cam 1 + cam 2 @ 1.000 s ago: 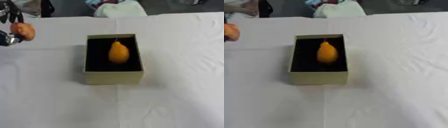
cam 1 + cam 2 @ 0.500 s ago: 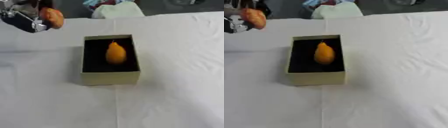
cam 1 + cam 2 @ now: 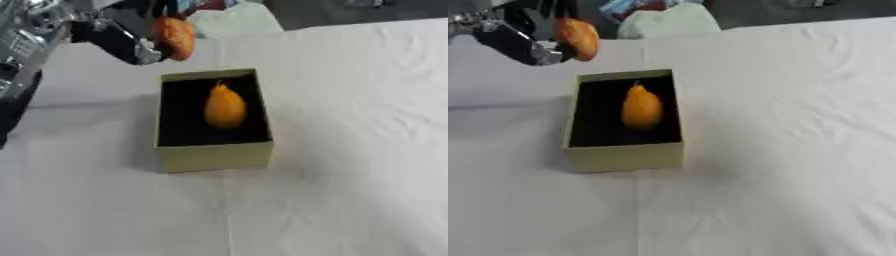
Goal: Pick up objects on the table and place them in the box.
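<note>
Left eye view shows the black left hand [image 3: 118, 40], curled round a round orange fruit [image 3: 174, 36], has carried it up near the open tan cardboard box [image 3: 213, 156], ready to drop in.

Soft, even brightness; overall blur; faint shadow left of the box [image 3: 213, 155] on the white tablecloth [image 3: 350, 150].

Stereo head cams, looking down, both share box [image 3: 213, 120] & table [image 3: 350, 150]

The left hand [image 3: 118, 37] is black and blocky, with silver metal at its joints. The forearm [image 3: 22, 47] behind it is pale grey-silver with darker ribbed panels and a black section lower down.
</note>
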Robot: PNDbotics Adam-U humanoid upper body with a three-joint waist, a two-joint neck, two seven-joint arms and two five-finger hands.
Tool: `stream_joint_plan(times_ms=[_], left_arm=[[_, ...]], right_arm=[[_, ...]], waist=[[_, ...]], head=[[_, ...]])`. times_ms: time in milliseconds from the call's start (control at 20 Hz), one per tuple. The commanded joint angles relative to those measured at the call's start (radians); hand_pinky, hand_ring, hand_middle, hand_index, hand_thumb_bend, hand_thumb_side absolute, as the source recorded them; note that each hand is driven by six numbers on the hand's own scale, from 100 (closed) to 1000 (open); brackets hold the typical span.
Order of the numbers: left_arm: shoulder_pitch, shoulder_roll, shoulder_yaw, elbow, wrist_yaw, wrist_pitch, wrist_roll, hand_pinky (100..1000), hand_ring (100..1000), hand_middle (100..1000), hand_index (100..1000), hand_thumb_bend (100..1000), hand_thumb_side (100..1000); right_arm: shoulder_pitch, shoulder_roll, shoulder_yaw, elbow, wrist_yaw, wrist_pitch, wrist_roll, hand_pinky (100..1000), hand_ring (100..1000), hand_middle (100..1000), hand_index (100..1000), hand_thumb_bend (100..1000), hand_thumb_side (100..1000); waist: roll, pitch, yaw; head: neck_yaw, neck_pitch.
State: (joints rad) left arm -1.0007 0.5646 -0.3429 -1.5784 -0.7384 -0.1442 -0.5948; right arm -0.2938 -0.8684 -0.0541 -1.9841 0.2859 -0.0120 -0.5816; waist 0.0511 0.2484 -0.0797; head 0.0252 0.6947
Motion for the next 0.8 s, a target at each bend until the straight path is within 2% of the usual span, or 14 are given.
stream_joint_plan(times_ms=[50,350,650,750,800], left_arm=[[-0.031,-0.025,-0.011,0.044,-0.014,-0.015,0.003,431,448,451,627,324,182],[-0.034,-0.074,-0.037,0.131,-0.043,-0.039,0.013,443,457,460,635,337,176],[-0.021,-0.093,-0.060,0.213,-0.070,-0.074,-0.007,466,470,472,643,357,165],[-0.017,-0.094,-0.068,0.229,-0.068,-0.091,-0.018,478,477,478,648,375,171],[-0.015,-0.095,-0.072,0.236,-0.067,-0.099,-0.026,519,500,502,670,446,210]], right_arm=[[-0.018,-0.027,-0.005,-0.016,-0.011,-0.003,0.005,793,768,760,810,108,1000],[-0.030,-0.024,-0.003,-0.016,-0.015,-0.008,0.007,792,768,760,810,107,1000],[-0.034,-0.023,-0.003,-0.016,-0.017,-0.010,0.004,792,768,759,810,107,1000],[-0.034,-0.024,-0.003,-0.016,-0.018,-0.009,0.003,792,768,759,810,107,1000],[-0.035,-0.023,-0.003,-0.016,-0.018,-0.009,0.003,792,768,759,809,107,1000]], waist=[[-0.004,-0.019,-0.003],[-0.003,-0.015,-0.007],[-0.004,-0.012,-0.008],[-0.004,-0.012,-0.007],[-0.004,-0.012,-0.007]], head=[[0.004,0.004],[0.001,0.006],[-0.004,0.010],[-0.007,0.012],[-0.007,0.012]])
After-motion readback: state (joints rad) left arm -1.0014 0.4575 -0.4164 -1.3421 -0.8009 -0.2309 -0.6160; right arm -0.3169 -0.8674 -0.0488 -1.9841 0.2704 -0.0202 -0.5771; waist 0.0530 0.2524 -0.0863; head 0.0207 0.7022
